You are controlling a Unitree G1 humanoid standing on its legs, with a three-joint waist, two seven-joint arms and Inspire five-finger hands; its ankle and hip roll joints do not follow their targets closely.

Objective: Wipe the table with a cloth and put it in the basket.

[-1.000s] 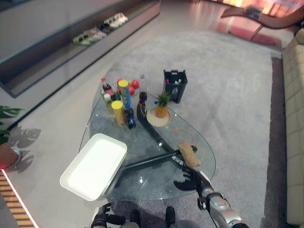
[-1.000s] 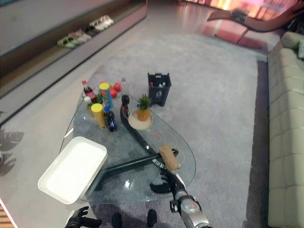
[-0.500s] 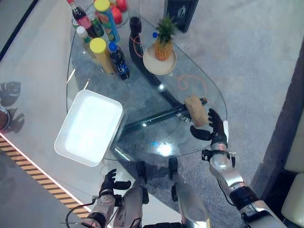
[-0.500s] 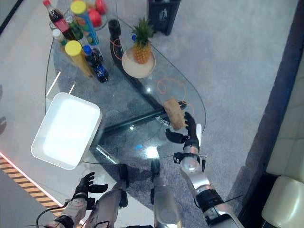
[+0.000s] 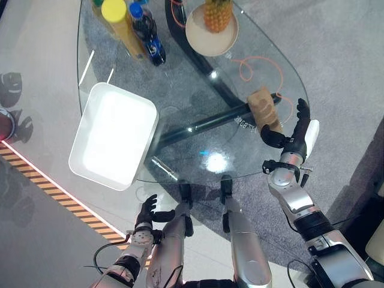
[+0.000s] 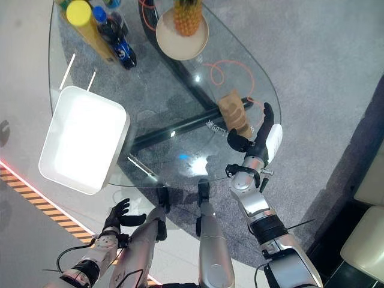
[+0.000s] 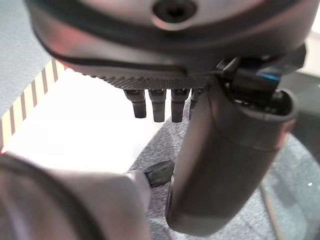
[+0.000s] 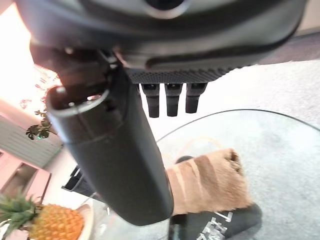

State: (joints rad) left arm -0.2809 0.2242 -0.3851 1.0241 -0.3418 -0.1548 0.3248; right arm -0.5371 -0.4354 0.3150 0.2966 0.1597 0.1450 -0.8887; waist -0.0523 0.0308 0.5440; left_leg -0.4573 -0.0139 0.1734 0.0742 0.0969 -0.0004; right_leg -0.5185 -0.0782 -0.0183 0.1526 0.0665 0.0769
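Cloth (image 5: 264, 107): one, tan, folded into a short roll, lying on the glass table (image 5: 198, 138) near its right-hand edge, over the dark table frame seen through the glass. An orange cord (image 5: 259, 65) loops on the glass just beyond it.

Right hand (image 5: 293, 133): raised at the table's right edge, just beside the near end of the cloth. Fingers are straight and spread, thumb held apart toward the cloth; nothing is gripped. From the head views I cannot tell whether the thumb tip touches the cloth. The right wrist view shows the cloth (image 8: 207, 182) lying past the thumb, with the fingers extended above it and not closed round it.

Left hand (image 5: 147, 213): low, below the table's near edge and well apart from the cloth, fingers spread and relaxed, holding nothing.

Other items, counted: one white rectangular basket (image 5: 84, 174) at the table's left edge, overhanging it. One pineapple (image 5: 218, 13) standing on one round plate (image 5: 198, 36) at the far side. One yellow-capped cylindrical can (image 5: 122, 26) and one dark bottle with a blue cap (image 5: 147, 35), side by side at the far left; further items beyond them are cut off by the frame.
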